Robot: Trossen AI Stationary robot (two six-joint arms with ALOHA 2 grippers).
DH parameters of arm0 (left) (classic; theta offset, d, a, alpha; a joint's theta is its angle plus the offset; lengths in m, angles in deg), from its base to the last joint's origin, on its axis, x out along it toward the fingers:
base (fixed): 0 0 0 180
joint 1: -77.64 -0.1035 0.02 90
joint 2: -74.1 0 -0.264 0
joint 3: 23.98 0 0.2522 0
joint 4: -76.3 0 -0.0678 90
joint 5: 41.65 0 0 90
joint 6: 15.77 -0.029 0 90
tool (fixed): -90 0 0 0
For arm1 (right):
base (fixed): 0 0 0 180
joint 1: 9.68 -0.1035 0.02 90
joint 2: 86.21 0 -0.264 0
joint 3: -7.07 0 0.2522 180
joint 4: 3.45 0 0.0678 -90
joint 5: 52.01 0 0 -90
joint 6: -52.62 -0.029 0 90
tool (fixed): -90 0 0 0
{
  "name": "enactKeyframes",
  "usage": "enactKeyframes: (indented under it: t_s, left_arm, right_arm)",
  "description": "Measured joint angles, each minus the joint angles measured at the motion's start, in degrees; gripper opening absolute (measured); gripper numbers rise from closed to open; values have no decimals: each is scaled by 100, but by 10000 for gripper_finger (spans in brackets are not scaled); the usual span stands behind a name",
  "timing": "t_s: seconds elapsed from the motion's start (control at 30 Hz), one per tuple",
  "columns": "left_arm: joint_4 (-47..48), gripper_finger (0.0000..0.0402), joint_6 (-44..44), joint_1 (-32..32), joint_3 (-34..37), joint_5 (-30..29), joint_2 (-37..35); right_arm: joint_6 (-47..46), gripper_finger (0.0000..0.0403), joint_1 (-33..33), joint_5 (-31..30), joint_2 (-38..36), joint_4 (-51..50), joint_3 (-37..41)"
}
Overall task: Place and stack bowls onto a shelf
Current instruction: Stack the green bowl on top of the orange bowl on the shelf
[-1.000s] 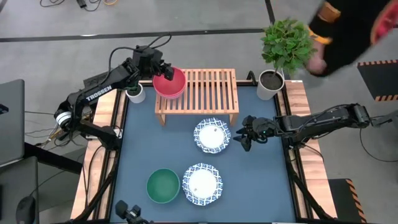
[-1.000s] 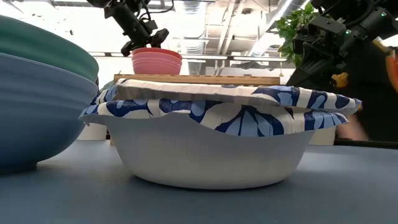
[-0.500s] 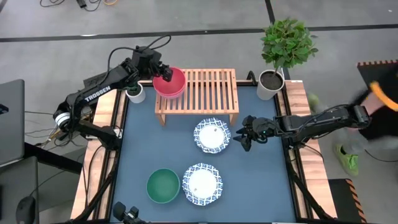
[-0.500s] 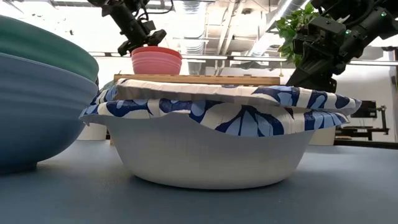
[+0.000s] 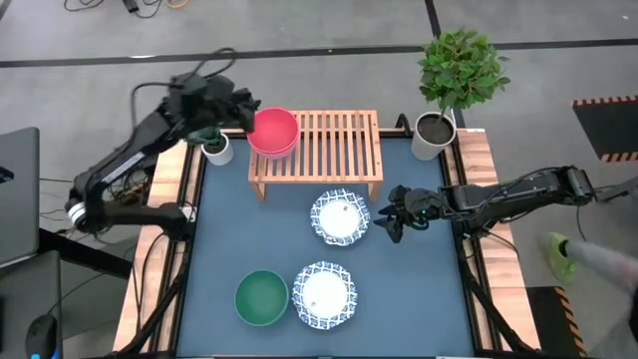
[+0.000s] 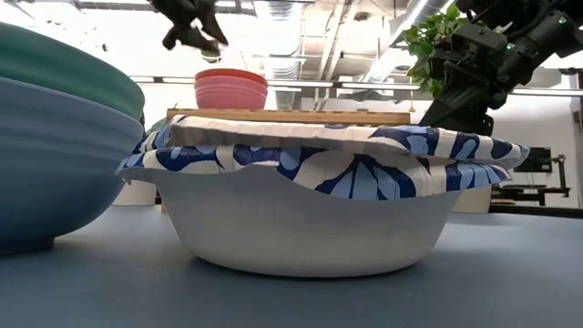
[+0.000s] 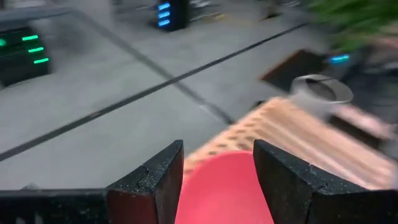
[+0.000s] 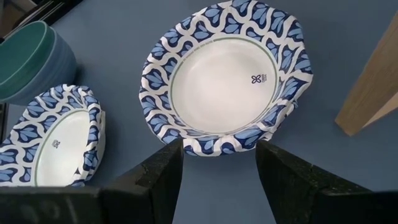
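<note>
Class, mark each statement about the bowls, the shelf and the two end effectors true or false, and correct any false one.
1. The pink bowl sits on the shelf. True.
2. The left end effector grips the pink bowl. False: it is open, off the bowl.
3. The teal bowl is on the shelf. False: it stands on the blue tabletop.
4. The right end effector is open, beside a patterned bowl. True.
5. The two patterned bowls are stacked. False: they sit apart.

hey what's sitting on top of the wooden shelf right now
Only the pink bowl, at the left end of the shelf; the other slats are bare. The left gripper is open beside it. The bowl's inside shows nothing; under the shelf is hidden.
</note>
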Motion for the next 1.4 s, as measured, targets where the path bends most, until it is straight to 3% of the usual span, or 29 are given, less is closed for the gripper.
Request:
enactKeyframes:
  t_s: [0.23,0.37,0.67,1.0,1.13,1.4]
  left_arm:
    - [806,178,-492,217,-4,2870,-960]
    - [1382,178,-501,757,-6,3325,-1266]
    - [3113,178,-481,2969,-6,2482,-1294]
    - [3196,178,787,6016,-6,546,-732]
    - [3194,178,1372,6767,-6,95,-326]
    - [3196,178,1984,7534,-5,-110,705]
  right_arm:
    - [37,226,41,16,0,10,0]
    - [22,226,95,17,0,29,-2]
    - [16,226,129,17,0,46,0]
    - [-138,226,64,20,0,39,-1]
    - [-140,226,61,26,0,39,0]
    - [-131,226,61,31,0,37,0]
